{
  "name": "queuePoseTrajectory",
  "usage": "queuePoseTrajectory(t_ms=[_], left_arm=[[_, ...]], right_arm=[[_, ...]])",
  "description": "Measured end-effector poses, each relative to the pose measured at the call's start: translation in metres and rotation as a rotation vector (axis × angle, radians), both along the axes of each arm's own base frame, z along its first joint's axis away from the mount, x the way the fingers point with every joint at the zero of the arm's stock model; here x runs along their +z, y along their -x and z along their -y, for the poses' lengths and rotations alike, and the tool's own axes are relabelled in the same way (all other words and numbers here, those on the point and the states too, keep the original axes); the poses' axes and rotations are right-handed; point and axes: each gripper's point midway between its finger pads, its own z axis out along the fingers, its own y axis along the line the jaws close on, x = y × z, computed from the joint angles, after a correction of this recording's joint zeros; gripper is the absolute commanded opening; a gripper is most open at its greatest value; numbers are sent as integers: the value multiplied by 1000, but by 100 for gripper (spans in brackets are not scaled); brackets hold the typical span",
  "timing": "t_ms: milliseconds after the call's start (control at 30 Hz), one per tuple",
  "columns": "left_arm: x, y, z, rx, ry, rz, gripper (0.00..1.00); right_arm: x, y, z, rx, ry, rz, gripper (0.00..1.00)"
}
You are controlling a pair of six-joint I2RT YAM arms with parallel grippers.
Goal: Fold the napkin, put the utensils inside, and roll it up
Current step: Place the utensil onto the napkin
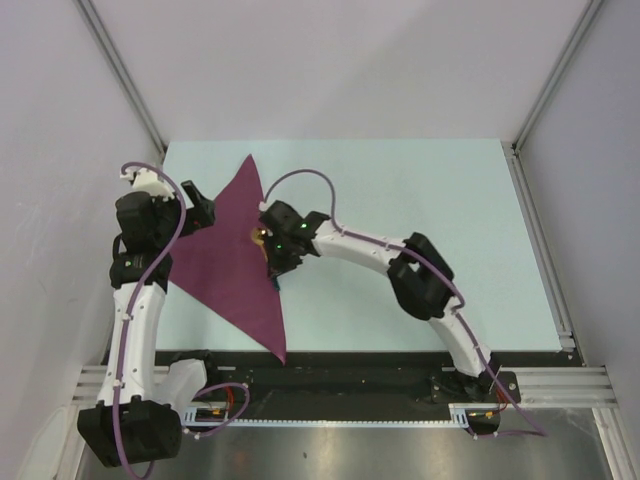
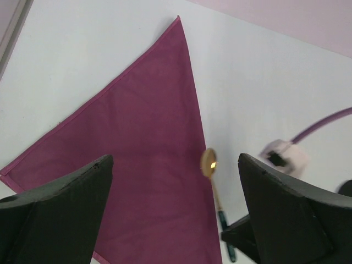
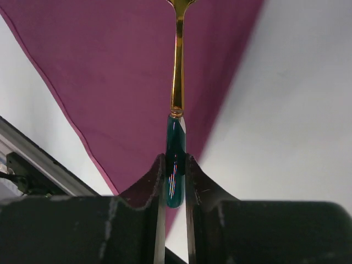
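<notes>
One magenta napkin, folded into a single triangle. One spoon — gold bowl, dark teal handle — at about three o'clock from the cloth's centre. Two robot arms, each with one two-finger gripper: left gripper, right gripper.

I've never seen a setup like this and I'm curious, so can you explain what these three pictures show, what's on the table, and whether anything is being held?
Two white robot arms are bolted at the near edge of a table. One picture looks down from above; the other two come from cameras on each arm's wrist. On the table lies a purple napkin, folded into a triangle. The right tool is pinching the dark green handle of a small gold spoon, held along the napkin's edge. The left tool hangs open over the napkin, holding nothing.
</notes>
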Motion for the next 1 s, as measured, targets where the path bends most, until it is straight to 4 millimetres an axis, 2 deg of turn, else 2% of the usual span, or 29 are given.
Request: queuePoseTrajectory(t_ms=[67, 167, 300, 600, 833, 1000], left_arm=[[0, 0, 0, 0, 0, 1, 100], [1, 0, 0, 0, 0, 2, 100], [3, 2, 1, -3, 0, 10, 100], [2, 3, 5, -25, 10, 12, 100], [1, 4, 7, -32, 20, 8, 100], [1, 4, 9, -40, 24, 9, 99]], right_arm=[[-10, 6, -23, 24, -13, -21, 0], [-27, 9, -36, 28, -5, -64, 0], [-37, 5, -40, 6, 10, -93, 0], [-30, -8, -53, -42, -26, -99, 0], [-45, -12, -54, -74, -9, -116, 0], [-44, -17, -56, -98, -13, -109, 0]])
